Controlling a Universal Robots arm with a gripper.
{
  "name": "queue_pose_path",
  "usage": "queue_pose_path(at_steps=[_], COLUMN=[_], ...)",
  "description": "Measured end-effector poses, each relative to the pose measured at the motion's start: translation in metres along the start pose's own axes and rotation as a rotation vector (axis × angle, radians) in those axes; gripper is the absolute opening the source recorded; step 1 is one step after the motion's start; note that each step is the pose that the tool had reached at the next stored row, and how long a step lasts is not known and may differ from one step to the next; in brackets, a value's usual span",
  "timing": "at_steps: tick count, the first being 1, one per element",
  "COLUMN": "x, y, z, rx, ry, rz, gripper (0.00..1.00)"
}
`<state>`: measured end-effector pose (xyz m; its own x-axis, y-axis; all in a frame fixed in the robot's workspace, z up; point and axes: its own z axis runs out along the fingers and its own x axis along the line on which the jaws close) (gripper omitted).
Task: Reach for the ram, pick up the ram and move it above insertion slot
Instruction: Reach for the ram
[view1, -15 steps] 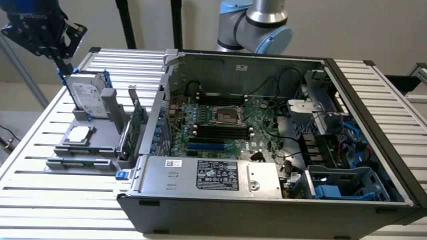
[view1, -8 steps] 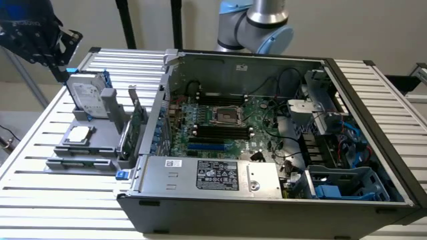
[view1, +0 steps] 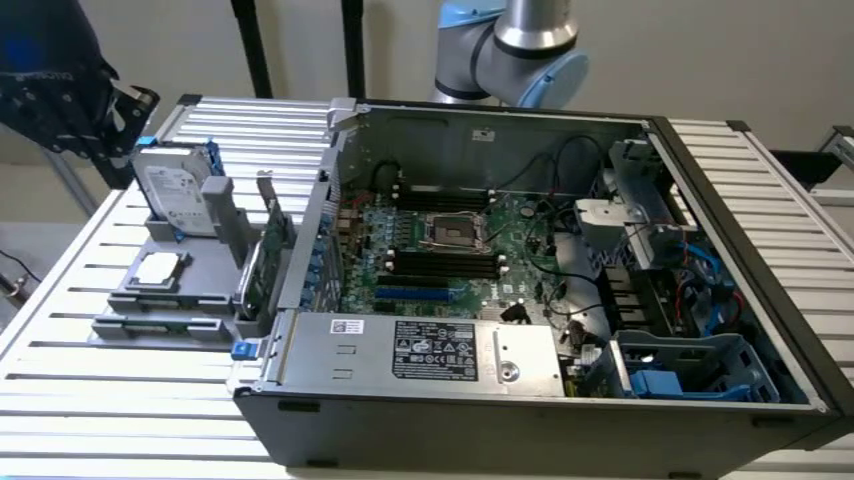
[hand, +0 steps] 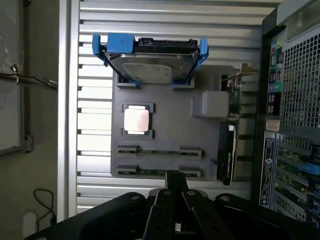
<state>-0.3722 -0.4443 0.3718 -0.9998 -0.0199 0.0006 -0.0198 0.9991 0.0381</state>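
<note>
Two rams lie edge-up in the grey holder tray: one thin green stick and a second one closer to my gripper. My gripper hangs above the tray's ram end, its fingers pressed together and holding nothing, its tip just over the nearer stick. In the exterior view the gripper is a dark shape high at the exterior view's left, above the tray. The motherboard's black ram slots lie inside the open computer case.
On the tray stand a silver hard drive in blue brackets, a CPU chip and an upright green expansion card with a metal bracket. The case wall rises beside the tray. Cables and a drive cage crowd the case interior.
</note>
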Motion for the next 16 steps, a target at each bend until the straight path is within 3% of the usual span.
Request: queue_pose_path(at_steps=[9, 16], x=[0.0, 0.0], y=[-0.0216, -0.0227], z=[0.0154, 0.0165], rx=[-0.0001, 0.0001], ry=[-0.0001, 0.0006], rz=[-0.001, -0.016], gripper=[0.11, 0.11])
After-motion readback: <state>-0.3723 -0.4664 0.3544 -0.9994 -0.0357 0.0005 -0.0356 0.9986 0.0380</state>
